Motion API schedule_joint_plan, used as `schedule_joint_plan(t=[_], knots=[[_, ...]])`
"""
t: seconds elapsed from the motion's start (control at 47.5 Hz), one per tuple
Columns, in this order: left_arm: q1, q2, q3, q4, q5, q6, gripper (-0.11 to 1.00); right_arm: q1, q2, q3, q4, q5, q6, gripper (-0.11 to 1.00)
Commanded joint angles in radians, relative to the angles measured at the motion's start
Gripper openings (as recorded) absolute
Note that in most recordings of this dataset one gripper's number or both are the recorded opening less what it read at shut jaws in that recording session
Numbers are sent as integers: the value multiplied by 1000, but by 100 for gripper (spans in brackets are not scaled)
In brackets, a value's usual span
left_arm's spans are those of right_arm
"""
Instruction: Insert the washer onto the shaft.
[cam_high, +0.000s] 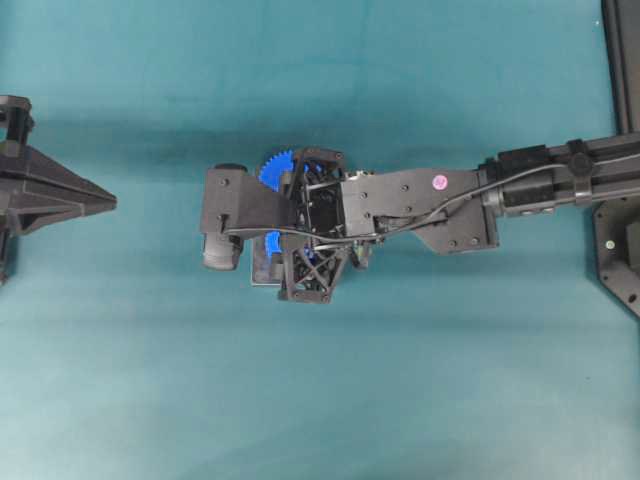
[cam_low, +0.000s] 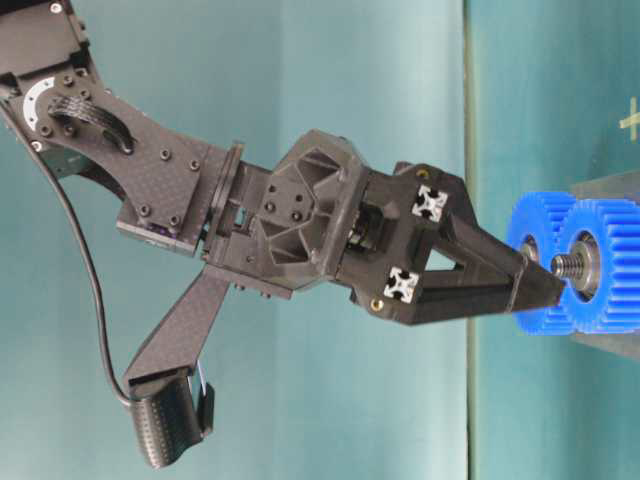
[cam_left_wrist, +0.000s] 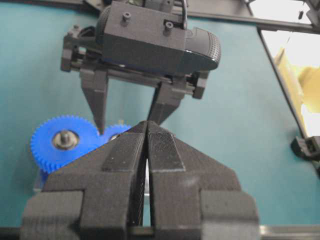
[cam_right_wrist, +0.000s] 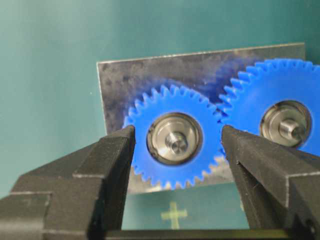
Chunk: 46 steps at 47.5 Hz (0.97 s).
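Covering the whole table (cam_high: 320, 400), teal cloth lies smooth and flat.

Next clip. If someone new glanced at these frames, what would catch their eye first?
Two bright blue gears, meshed side by side on a metal plate on the teal table, each with a silver shaft at its hub. The right gripper hangs directly above the smaller one, open. The left gripper sits shut, off to the side.

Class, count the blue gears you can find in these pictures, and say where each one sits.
2. One blue gear sits on the metal plate between the right gripper's open fingers; the second gear meshes with it alongside. None seems hidden.
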Motion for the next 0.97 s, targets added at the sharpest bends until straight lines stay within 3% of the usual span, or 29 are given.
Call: schedule_joint_plan(t=[0.0,0.274,0.589,0.947], knots=[[-5,2,-12,2,-6,-2,1,3,-60,-18,-2,14,-5,72],[-25,3,-12,3,-6,3,1,2,-132,49,-2,20,-15,71],[-29,2,-6,2,-5,11,1,-12,-285,196,-2,-18,-2,67],[-28,-2,0,2,-5,9,1,-20,-410,308,-2,-103,0,61]])
